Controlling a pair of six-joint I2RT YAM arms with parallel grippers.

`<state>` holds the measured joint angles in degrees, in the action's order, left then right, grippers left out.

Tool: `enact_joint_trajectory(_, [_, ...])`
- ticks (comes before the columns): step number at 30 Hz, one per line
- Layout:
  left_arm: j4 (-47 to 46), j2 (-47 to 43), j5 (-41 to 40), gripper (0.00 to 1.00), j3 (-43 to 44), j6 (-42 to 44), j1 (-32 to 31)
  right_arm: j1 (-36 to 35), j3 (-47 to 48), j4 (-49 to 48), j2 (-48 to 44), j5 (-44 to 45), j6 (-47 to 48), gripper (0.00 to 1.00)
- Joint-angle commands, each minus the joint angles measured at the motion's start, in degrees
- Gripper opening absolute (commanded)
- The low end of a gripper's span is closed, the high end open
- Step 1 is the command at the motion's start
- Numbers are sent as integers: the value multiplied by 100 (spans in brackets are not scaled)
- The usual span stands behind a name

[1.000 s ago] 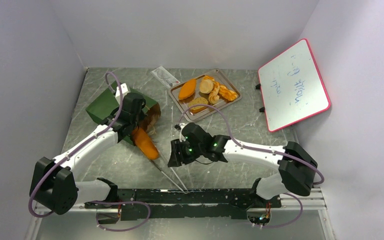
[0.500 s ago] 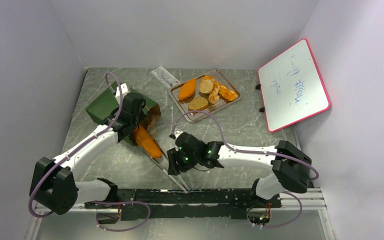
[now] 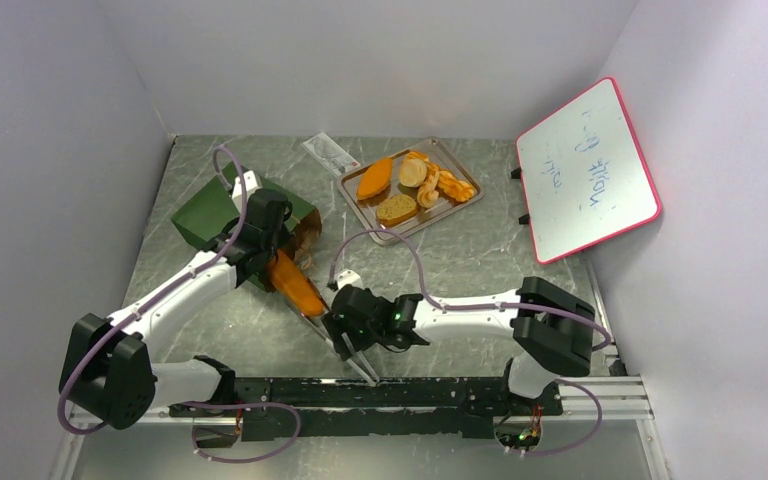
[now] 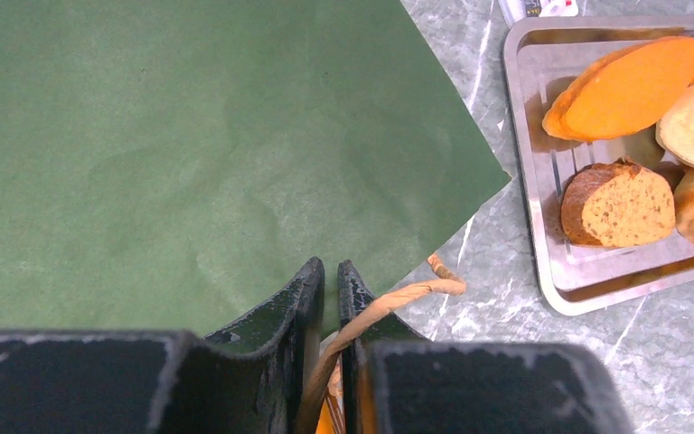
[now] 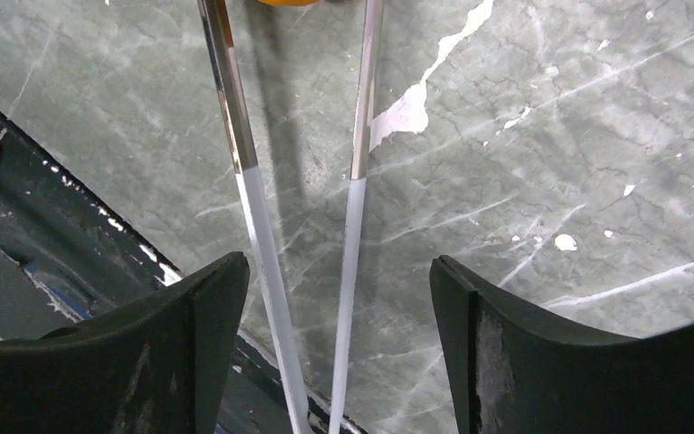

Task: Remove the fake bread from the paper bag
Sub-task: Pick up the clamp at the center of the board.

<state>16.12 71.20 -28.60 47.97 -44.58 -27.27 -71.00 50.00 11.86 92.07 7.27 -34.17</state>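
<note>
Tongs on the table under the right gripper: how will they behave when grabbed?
Likely springy: the tongs are two thin arms converging toward one end, so a squeeze should close them. Probably not very slippery: the arms have matt whitish grips, thin against the fingers of the open right gripper. Lying flat on the table, they may skate or pivot if nudged.

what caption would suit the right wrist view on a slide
open right pincer poised over metal tongs lying on the marble table
</note>
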Motion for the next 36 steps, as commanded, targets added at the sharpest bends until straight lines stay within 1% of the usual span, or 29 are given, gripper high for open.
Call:
enact_joint_trajectory(1, [-69, -73, 111, 7, -107, -49, -50, -114, 195, 70, 137, 553, 243, 74])
enact_joint_trajectory(5, [-87, -70, 132, 7, -138, -69, -51, -157, 195, 3, 242, 528, 288, 74])
enact_joint_trajectory(10, [-103, -79, 147, 7, -170, -77, -51, -274, 176, -198, 482, 705, 391, 74])
enact_joint_trajectory(13, [-126, -89, 159, 7, -219, -99, -46, -382, 177, -350, 677, 939, 522, 70])
enact_joint_trajectory(17, [-142, -89, 162, 7, -260, -117, -51, -453, 212, -496, 898, 1078, 579, 58])
enact_joint_trajectory(19, [-134, -96, 143, 7, -266, -115, -51, -458, 208, -517, 865, 1068, 546, 49])
enact_joint_trajectory(22, [-125, -111, 112, 7, -261, -105, -51, -466, 167, -483, 625, 1002, 447, 28])
enact_joint_trajectory(25, [-144, -115, 70, 7, -264, -120, -51, -469, 177, -331, 327, 913, 308, 17])
enact_joint_trajectory(30, [-164, -77, 11, 7, -245, -148, -51, -465, 216, 0, -70, 759, 92, 7])
enact_joint_trajectory(36, [-139, 39, -155, 7, -128, -157, -50, -501, 248, 344, -555, 658, -136, 6])
